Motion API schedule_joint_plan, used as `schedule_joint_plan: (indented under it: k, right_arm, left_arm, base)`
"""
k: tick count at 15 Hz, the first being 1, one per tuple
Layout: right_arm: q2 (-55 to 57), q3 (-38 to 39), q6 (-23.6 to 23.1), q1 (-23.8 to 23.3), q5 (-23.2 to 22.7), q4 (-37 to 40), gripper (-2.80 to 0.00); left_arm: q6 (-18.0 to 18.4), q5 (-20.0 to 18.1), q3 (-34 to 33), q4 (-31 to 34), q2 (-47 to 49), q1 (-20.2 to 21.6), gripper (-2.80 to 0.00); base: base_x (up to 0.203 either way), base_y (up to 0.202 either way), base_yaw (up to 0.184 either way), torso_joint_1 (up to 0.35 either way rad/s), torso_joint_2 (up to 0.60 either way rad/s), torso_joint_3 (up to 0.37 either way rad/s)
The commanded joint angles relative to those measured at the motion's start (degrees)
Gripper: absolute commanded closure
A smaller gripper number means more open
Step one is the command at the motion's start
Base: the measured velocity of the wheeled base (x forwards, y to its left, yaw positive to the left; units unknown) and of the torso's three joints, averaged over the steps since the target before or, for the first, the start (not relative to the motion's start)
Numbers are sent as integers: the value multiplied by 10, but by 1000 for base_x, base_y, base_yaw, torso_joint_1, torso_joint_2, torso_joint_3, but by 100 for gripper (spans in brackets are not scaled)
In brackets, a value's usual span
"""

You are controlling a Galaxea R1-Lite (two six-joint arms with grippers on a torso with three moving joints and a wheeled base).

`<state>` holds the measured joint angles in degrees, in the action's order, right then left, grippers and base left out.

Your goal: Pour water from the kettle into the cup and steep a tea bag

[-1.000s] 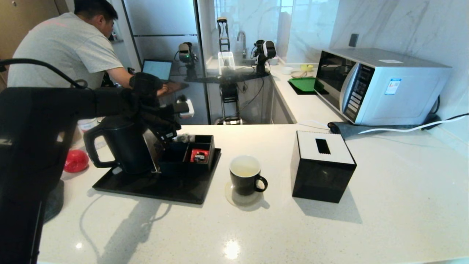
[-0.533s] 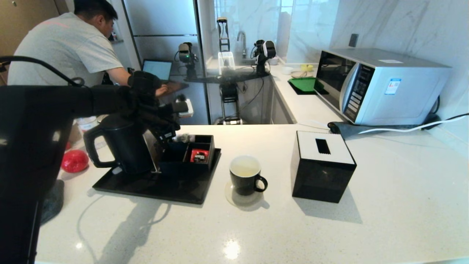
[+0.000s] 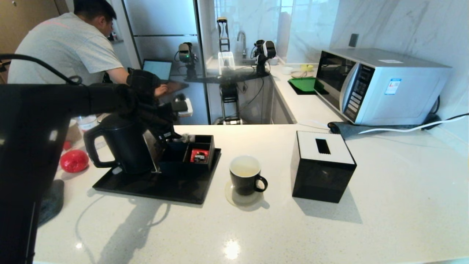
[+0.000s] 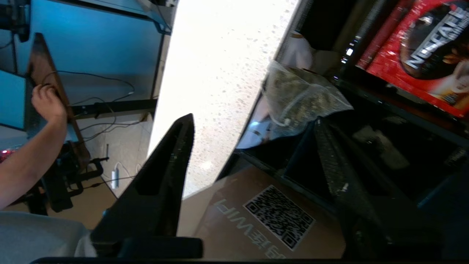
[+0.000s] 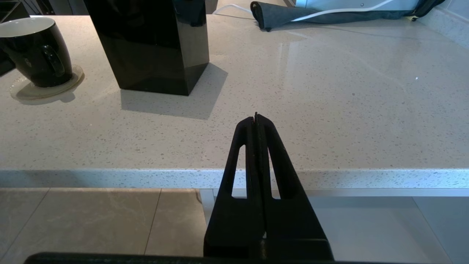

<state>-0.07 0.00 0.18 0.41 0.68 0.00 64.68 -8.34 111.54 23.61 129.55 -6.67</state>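
Observation:
The black kettle (image 3: pixel 122 146) stands at the left of a black tray (image 3: pixel 146 189). My left gripper (image 3: pixel 174 135) hangs open beside the kettle, over the back corner of the tray's black organizer box (image 3: pixel 190 154). In the left wrist view the left gripper (image 4: pixel 253 123) points at the grey-green tea bag (image 4: pixel 300 93) with its pale thread, just beyond the fingertips and untouched. The tea bag (image 3: pixel 187 138) lies at the box's far rim. The black cup (image 3: pixel 244 176) sits on a coaster right of the tray; water in it is not discernible. My right gripper (image 5: pixel 255 116) is shut and empty at the counter's front edge.
A red sachet (image 4: pixel 414 55) lies in the neighbouring compartment. A brown QR-code card (image 4: pixel 271 216) leans against the box. A black tissue box (image 3: pixel 322 165) stands right of the cup, a microwave (image 3: pixel 381 86) at the back right. A person (image 3: pixel 62 47) works behind the counter.
My left arm has risen slightly and drifted a little to the left over the organizer box. The kettle, cup and right arm have not moved.

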Motion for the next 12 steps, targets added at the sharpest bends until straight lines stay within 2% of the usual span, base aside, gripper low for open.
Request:
schedule_joint_plan:
  k: [1, 12]
  right_arm:
    - [1, -1, 0, 0, 0, 0, 0]
    - [1, 0, 0, 0, 0, 0, 0]
  left_arm:
    - [10, -1, 1, 14, -4, 0, -280]
    - [11, -1, 10, 4, 30, -1, -280]
  base:
    - [0, 0, 0, 0, 0, 0]
    - [0, 0, 0, 0, 0, 0]
